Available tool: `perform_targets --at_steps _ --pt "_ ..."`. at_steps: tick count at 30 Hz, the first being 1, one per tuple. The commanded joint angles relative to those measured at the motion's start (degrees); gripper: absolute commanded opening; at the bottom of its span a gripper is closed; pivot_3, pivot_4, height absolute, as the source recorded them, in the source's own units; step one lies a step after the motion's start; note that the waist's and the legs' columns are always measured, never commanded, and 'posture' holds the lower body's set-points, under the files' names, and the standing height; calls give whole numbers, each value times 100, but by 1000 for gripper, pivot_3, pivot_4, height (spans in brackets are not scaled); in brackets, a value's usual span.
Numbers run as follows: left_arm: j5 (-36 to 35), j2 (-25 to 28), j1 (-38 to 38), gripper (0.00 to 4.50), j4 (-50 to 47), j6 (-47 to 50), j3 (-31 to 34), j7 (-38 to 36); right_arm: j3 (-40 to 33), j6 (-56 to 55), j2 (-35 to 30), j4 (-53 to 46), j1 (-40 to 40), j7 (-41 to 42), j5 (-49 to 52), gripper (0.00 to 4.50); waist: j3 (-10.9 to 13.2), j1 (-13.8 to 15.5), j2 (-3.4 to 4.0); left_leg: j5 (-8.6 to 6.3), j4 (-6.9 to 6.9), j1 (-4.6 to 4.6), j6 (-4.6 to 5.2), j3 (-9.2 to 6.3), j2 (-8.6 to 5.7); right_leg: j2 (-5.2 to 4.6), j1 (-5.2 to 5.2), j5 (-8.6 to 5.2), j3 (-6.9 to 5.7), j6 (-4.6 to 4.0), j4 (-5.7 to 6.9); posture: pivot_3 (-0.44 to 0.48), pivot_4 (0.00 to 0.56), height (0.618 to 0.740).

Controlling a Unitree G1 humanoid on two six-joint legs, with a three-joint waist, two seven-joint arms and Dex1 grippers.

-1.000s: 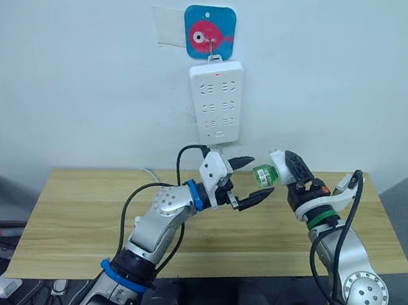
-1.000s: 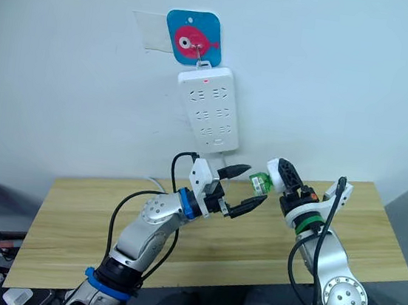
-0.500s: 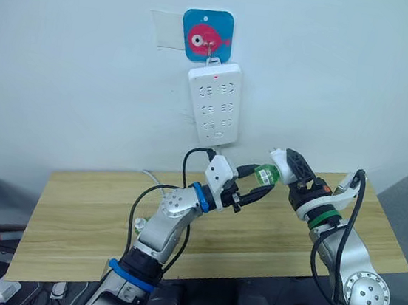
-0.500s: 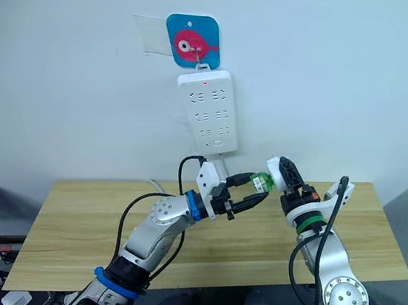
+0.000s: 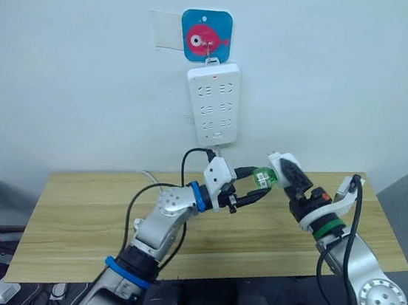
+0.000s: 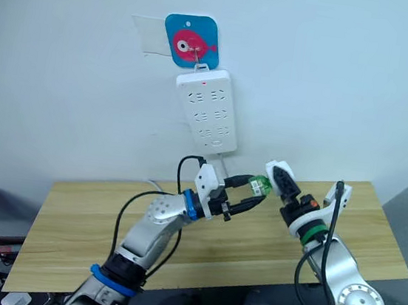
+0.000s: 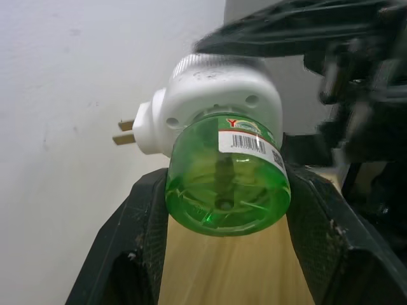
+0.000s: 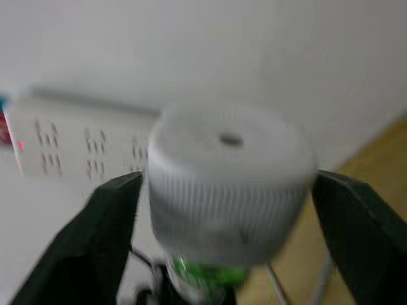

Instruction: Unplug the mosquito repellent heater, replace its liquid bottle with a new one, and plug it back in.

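Left gripper (image 5: 250, 187) has closed in since a second ago, now clamping one green liquid bottle (image 5: 262, 177) above the tabletop (image 5: 93, 206). Left wrist view: bottle sits in one mosquito repellent heater (image 7: 219, 92), two prongs showing. Right wrist view: right gripper (image 8: 222, 210) is open around the heater; one power strip (image 8: 82, 149) behind.

the left gripper (image 7: 224, 216) clasps the green bottle (image 7: 226, 178) screwed into the white heater (image 7: 213, 101).

Even, bright indoor light with soft shadows; the right wrist view is motion-blurred.
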Motion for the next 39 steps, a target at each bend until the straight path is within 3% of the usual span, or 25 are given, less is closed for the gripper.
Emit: perform_targets --at_steps 1,7,11,17,23,30,36,39 --pt "-223 252 -102 2321 -227 -281 53 -605 -236 590 -894 335 -258 437 1046 4458 0 -3 0 -2 2 1 3 5 -1 -1 2 0 3 0 -1 -259 194 740" --pt "-485 847 -116 2321 -195 -481 16 -1712 -78 2663 -2276 1891 -1050 2099 1528 4458 5 -3 -7 -13 6 3 22 12 4 2 10 2 4 4 -13 -240 211 740" --pt "-512 931 -176 2321 -84 -564 19 -2007 358 3590 -2713 2716 -1769 2726 1528 4458 8 20 -13 -15 9 1 26 15 4 1 10 3 7 5 -16 -218 218 740" --pt "-444 873 -209 2321 -84 -740 4 -2119 954 4291 -2926 3671 -2746 3058 1528 4458 12 58 -18 -18 15 -4 31 15 4 -1 11 7 9 11 -24 -196 224 740" --pt "-334 863 -162 2321 -125 -948 7 -2046 1234 4713 -3215 3882 -2908 3500 1528 4458 14 123 -22 -19 23 -13 33 17 0 -7 10 14 11 21 -32 -180 224 740" --pt "-252 834 -170 2321 -62 -1086 2 -1974 1274 4504 -3265 3863 -2924 3430 1525 4458 15 167 -24 -19 26 -13 33 17 0 -7 9 15 12 24 -32 -179 227 740" --pt "-259 843 -197 2321 40 -1177 -7 -2003 1248 4490 -3287 3945 -2986 3460 1527 3009 16 180 -26 -19 26 -13 33 17 0 -7 9 16 12 24 -33 -185 228 740" --pt "-294 854 -175 2321 26 -1189 -32 -2056 1237 4473 -3277 3947 -2990 3463 1528 3015 16 179 -26 -20 26 -13 33 17 0 -7 9 16 12 24 -33 -185 228 740"
